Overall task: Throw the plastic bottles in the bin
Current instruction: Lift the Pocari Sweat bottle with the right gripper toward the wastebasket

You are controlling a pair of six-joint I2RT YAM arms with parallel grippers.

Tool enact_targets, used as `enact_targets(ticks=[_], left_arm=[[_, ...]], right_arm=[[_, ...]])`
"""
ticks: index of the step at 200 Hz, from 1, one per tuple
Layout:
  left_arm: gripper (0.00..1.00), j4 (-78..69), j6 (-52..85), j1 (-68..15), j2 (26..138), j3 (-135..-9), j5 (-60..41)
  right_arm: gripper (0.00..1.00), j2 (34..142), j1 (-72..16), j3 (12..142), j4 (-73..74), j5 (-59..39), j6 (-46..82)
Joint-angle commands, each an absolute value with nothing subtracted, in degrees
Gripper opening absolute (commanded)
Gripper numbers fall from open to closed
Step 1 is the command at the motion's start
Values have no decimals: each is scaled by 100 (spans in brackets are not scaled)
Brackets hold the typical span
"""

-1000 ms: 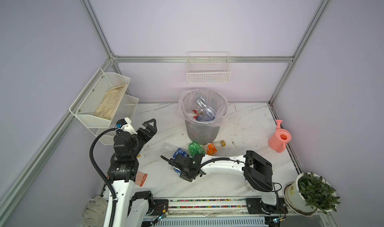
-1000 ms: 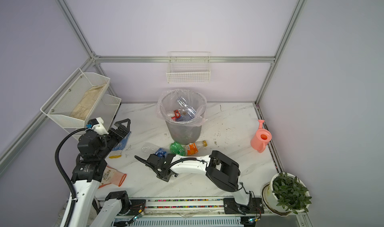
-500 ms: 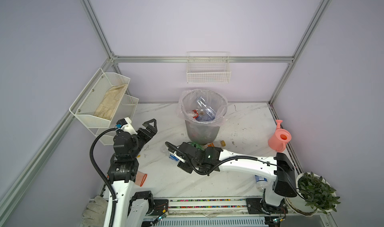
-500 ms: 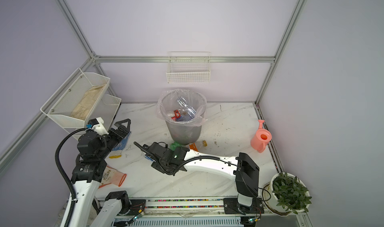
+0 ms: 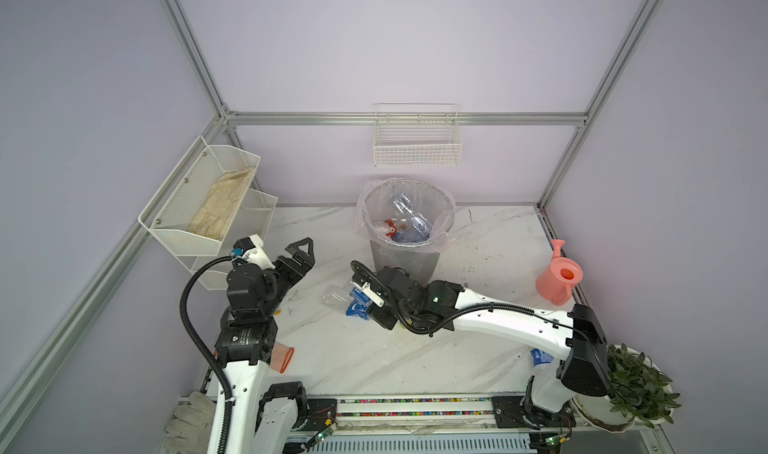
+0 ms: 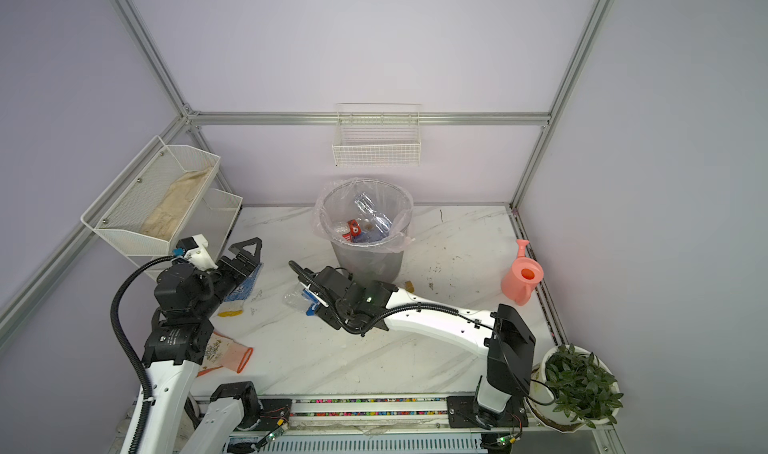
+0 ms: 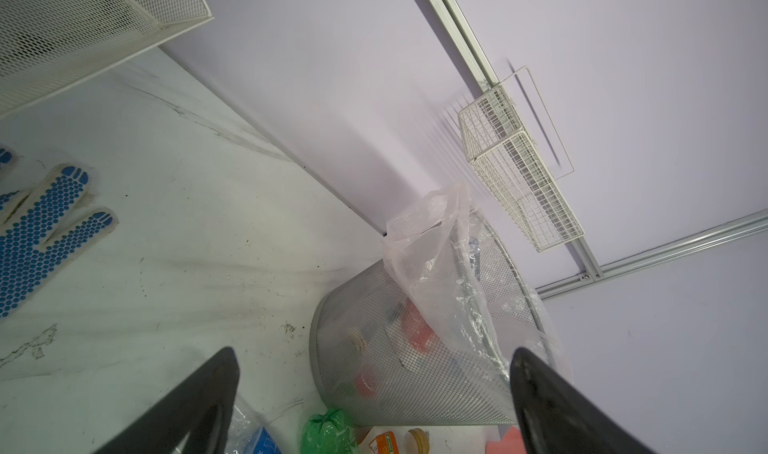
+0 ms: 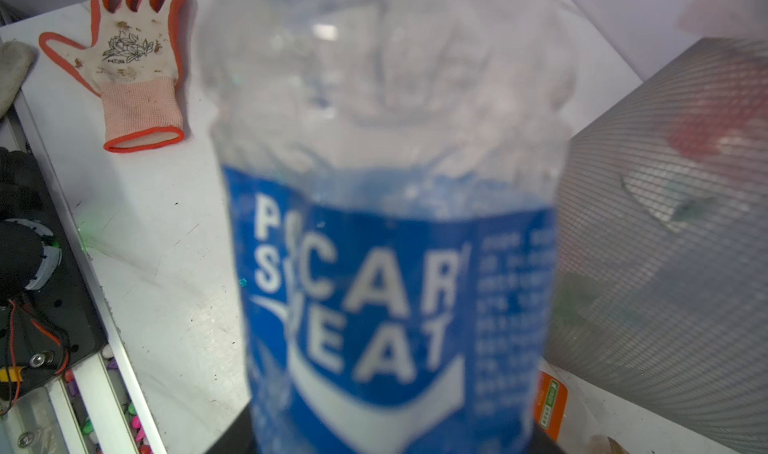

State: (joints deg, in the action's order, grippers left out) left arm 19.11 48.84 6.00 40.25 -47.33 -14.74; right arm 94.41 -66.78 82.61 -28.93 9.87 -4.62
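My right gripper (image 5: 362,303) is shut on a clear plastic bottle with a blue label (image 5: 353,304) (image 6: 304,300) (image 8: 390,264), just left of the foot of the bin (image 5: 405,260) (image 6: 368,260) (image 8: 665,264). The bottle fills the right wrist view and hides the jaws. The grey mesh bin, lined with a clear bag, holds several bottles (image 5: 405,223). A green bottle (image 7: 326,431) and an orange-labelled bottle (image 7: 386,441) (image 8: 550,402) lie at the bin's foot. Another blue-labelled bottle (image 5: 540,356) lies under the right arm. My left gripper (image 5: 301,256) (image 7: 374,354) stands open and empty at the left.
A pink watering can (image 5: 559,277) stands at the right edge and a potted plant (image 5: 631,381) at the front right. An orange-trimmed glove (image 6: 226,352) and a blue-dotted glove (image 6: 245,285) lie near the left arm. White wire baskets (image 5: 415,144) (image 5: 203,206) hang on the walls.
My right arm has stretched out and lifted the blue-labelled bottle off the table. The left arm has stayed still.
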Motion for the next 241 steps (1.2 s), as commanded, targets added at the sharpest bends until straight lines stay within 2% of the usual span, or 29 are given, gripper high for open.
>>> enact_targets(ticks=[1, 152, 241], left_arm=[[100, 1784, 4790, 642, 4017, -4783, -1587], [100, 1798, 4746, 642, 4022, -4856, -1615], [100, 1810, 4729, 640, 3997, -4909, -1635]], right_arm=[[38, 9275, -6686, 8195, -2751, 890, -489], [37, 9003, -6627, 8295, -2725, 1052, -500], [31, 8605, -6627, 9395, -2716, 1349, -832]])
